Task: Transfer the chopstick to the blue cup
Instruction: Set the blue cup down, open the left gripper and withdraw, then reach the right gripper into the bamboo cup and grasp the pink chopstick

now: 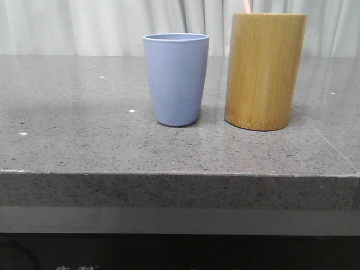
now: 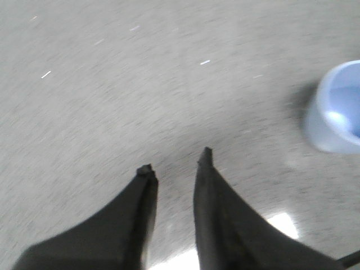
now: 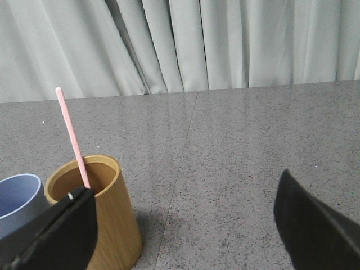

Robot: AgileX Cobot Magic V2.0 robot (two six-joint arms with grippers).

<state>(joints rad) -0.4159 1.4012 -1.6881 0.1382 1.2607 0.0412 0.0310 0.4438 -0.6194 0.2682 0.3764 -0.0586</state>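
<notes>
The blue cup (image 1: 176, 79) stands upright mid-table, left of the bamboo holder (image 1: 264, 70). A pink chopstick (image 1: 246, 6) pokes a little above the holder's rim. In the right wrist view the pink chopstick (image 3: 72, 137) leans out of the bamboo holder (image 3: 95, 211), with the blue cup (image 3: 17, 201) beside it. My right gripper (image 3: 180, 188) is open wide, empty, above and beside the holder. My left gripper (image 2: 175, 160) is nearly closed, empty, over bare table; the blue cup (image 2: 336, 109) sits off to one side. Neither gripper shows in the front view.
The grey speckled stone table (image 1: 84, 129) has its front edge (image 1: 169, 174) near the camera. Pale curtains (image 1: 84, 25) hang behind the table.
</notes>
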